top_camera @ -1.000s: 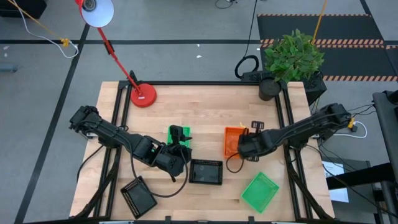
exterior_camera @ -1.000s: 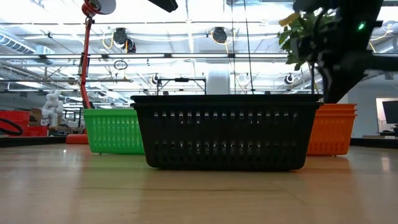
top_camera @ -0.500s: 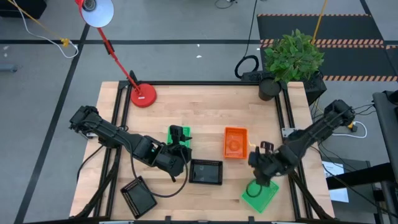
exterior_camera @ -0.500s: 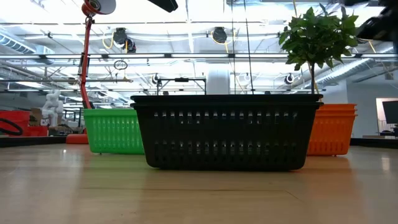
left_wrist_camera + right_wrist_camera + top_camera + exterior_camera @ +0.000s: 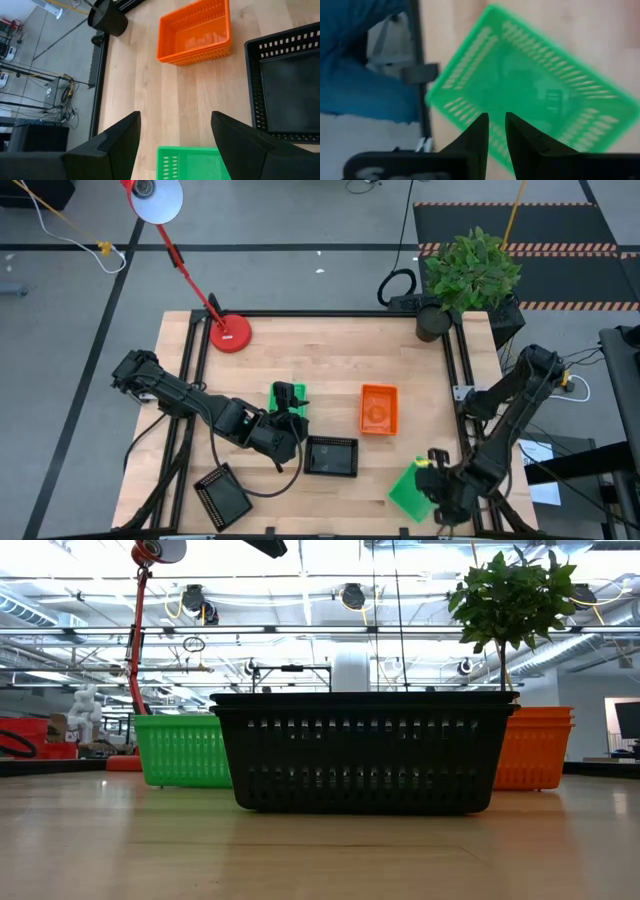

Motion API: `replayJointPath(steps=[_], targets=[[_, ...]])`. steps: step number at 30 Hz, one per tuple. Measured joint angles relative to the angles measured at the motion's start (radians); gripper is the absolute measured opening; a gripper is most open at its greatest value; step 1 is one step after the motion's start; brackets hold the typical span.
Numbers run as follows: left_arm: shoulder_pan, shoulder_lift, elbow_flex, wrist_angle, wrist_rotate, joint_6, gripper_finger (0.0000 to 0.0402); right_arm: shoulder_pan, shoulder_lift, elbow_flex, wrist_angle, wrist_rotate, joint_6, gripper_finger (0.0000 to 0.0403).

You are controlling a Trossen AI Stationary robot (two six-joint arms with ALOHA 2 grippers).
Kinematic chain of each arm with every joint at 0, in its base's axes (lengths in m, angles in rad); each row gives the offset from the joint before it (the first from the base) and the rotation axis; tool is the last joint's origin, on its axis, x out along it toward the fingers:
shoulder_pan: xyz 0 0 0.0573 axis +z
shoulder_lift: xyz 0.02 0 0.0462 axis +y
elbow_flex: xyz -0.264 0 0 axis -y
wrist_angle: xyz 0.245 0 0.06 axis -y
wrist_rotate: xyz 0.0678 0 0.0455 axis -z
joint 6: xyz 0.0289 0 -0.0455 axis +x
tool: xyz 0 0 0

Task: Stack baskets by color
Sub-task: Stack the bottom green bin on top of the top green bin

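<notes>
At the table's near right corner, the right gripper (image 5: 437, 485) is hanging over a lone green plastic mesh basket (image 5: 409, 488) lying askew, its dark fingers (image 5: 479, 134) standing a narrow gap apart with nothing between them. At the near left corner, a black mesh basket (image 5: 221, 495) is sitting tilted. Farther in, a second black mesh basket (image 5: 331, 456) is resting near the table's middle. Just left of it, the left gripper (image 5: 287, 419) is hovering with fingers spread wide over a green basket stack (image 5: 279, 396), gripping nothing. To the right, an orange mesh basket stack (image 5: 379, 409) is standing alone. At the far edge, a red round lamp base (image 5: 230, 334) and a potted green plant (image 5: 470, 272) are bordering the table.
</notes>
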Motion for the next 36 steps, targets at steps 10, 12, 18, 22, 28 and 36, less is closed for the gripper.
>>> replayJointPath(steps=[10,12,18,22,28,36], targets=[[0.0,0.0,0.0,0.002,0.006,-0.022,0.0243,0.096,0.064,0.0,0.101,-0.024,-0.018,0.0081],[0.0,0.0,0.0,0.002,0.006,-0.027,0.0244,0.107,0.083,0.0,0.102,-0.024,-0.053,0.009],[0.0,0.0,0.0,0.003,0.006,-0.038,0.0243,0.116,0.131,0.0,0.109,-0.021,-0.145,0.011],[0.0,0.0,0.0,0.008,0.006,-0.04,0.0243,0.119,0.142,0.0,0.108,-0.02,-0.237,0.0109],[0.001,0.0,0.0,0.035,0.019,-0.028,0.0243,0.117,0.164,0.0,0.089,-0.012,-0.371,0.0077],[0.001,0.0,0.0,0.117,0.141,0.044,0.0243,0.111,0.158,0.0,0.107,0.006,-0.454,0.0013]])
